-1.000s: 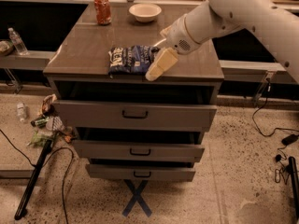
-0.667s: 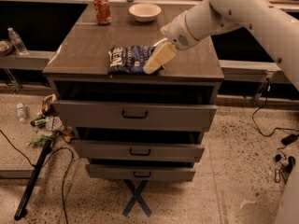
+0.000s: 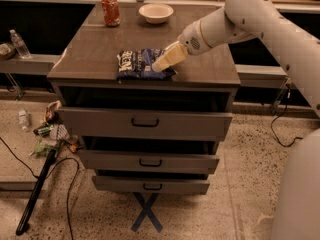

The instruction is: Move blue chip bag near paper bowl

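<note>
The blue chip bag (image 3: pixel 141 64) lies flat near the front edge of the brown cabinet top (image 3: pixel 100 49); it is dark navy with white lettering. The paper bowl (image 3: pixel 156 12), off-white and round, sits at the back of the top, well apart from the bag. My gripper (image 3: pixel 161 65) comes in from the right on a white arm (image 3: pixel 250 19) and its pale fingers (image 3: pixel 170 57) are over the right end of the bag, hiding part of it.
An orange-red soda can (image 3: pixel 110 9) stands at the back left of the top, left of the bowl. The cabinet's three drawers (image 3: pixel 145 124) are pulled partly out below. Bottles and litter (image 3: pixel 50 131) lie on the floor at left, with a black cable (image 3: pixel 37 194).
My gripper has moved left and slightly down, from the bag's right side to over its right end. The bag, bowl and can have not moved.
</note>
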Controlling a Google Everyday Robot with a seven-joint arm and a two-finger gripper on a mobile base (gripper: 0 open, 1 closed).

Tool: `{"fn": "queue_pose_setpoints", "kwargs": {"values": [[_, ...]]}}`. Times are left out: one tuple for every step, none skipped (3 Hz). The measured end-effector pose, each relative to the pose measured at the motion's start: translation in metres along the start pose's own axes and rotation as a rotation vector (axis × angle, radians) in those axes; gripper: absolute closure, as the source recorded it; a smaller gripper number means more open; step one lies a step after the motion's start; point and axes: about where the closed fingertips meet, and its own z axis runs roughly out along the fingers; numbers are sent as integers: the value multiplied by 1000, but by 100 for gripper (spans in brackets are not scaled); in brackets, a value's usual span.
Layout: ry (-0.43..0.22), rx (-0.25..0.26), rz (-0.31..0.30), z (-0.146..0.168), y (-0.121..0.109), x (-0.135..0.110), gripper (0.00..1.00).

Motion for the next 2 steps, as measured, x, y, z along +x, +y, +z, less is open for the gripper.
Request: {"fn": "queue_pose_setpoints", "kwargs": {"values": [[-4, -9, 37, 16, -4, 6, 18], [8, -43, 43, 31, -5, 10, 50]]}}
